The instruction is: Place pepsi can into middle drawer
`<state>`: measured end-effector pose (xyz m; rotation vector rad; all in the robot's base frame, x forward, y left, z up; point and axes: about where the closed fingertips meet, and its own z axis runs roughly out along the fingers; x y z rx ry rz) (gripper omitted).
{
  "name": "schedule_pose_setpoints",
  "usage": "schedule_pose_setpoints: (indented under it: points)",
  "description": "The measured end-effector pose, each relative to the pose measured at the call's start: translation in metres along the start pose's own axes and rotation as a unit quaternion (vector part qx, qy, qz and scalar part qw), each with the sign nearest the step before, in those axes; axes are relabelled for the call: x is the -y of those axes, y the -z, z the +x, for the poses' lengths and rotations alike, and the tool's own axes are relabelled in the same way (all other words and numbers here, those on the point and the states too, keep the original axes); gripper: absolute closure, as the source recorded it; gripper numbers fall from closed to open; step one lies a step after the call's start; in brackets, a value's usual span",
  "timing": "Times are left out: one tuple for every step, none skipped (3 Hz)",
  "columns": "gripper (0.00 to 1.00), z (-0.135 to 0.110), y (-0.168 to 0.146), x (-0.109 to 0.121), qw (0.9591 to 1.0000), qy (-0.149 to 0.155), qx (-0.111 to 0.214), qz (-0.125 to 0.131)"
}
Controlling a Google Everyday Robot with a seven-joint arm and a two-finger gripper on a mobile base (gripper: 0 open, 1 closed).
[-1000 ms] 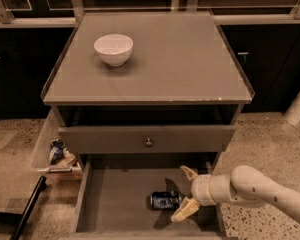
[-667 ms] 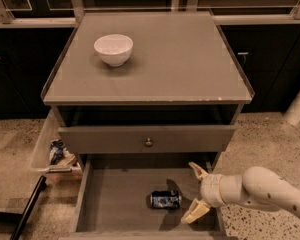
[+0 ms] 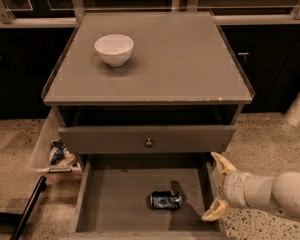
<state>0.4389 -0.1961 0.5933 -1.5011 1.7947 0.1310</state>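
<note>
Withdrawal is what we judge the step in hand to be. In the camera view, the small dark-blue pepsi can with silver ends lies on its side on the flat floor of the wide, shallow grey middle drawer. It sits right of centre and apart from every wall. Our cream-coloured two-finger gripper hangs at the drawer's right wall, near the can but not touching it. Its fingers are spread wide with nothing between them.

To do this well, we would draw the gripper out to the right and upward, away from the can, and never sweep left. A can on its side will likely roll at the slightest nudge. We would keep the fingers apart as they are, so the lower one passes the low right wall without catching it. We would also mind the upper finger, which stands close below the plain grey drawer front with the small round metal knob.

The white ceramic bowl sits on the grey cabinet top, well apart from all this, and we judge it needs no care.
</note>
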Motion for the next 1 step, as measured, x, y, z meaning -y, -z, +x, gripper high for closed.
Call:
schedule_pose_setpoints:
  points:
    - [0.0, 0.0001, 0.0069, 0.0029, 1.0, 0.002, -0.005, 0.006]
